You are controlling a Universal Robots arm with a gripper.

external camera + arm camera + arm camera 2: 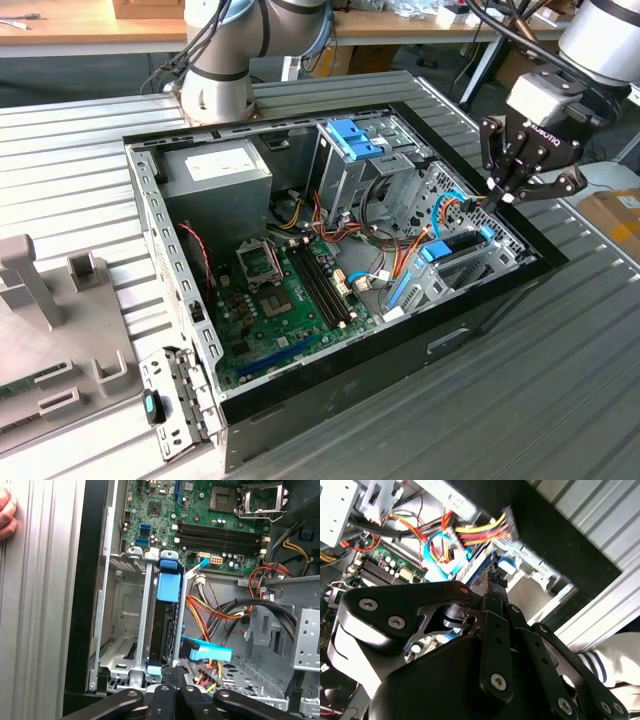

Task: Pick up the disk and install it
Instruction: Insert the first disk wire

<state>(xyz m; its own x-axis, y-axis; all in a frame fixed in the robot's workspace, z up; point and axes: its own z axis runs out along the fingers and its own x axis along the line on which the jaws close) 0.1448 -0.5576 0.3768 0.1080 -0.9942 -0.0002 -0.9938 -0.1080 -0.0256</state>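
1. The tool hangs over the drive-bay corner of the open computer case, tips aimed down into it.
2. Its fingers are clenched, tips drawn together, with nothing seen pinched between them in both wrist views.
3. The disk stands on edge in the metal bay right under the tool, blue rails along its sides. Its near end is just beside the tips; touching or not, I cannot tell.
4. Red, yellow and orange cables run close beside the tool.
5. The motherboard lies beyond the disk, farther from the tool.
6. The grey power-supply box sits well apart from the tool, at the case's opposite corner.
7. A person's hand lies on the ribbed bench, outside the case wall.
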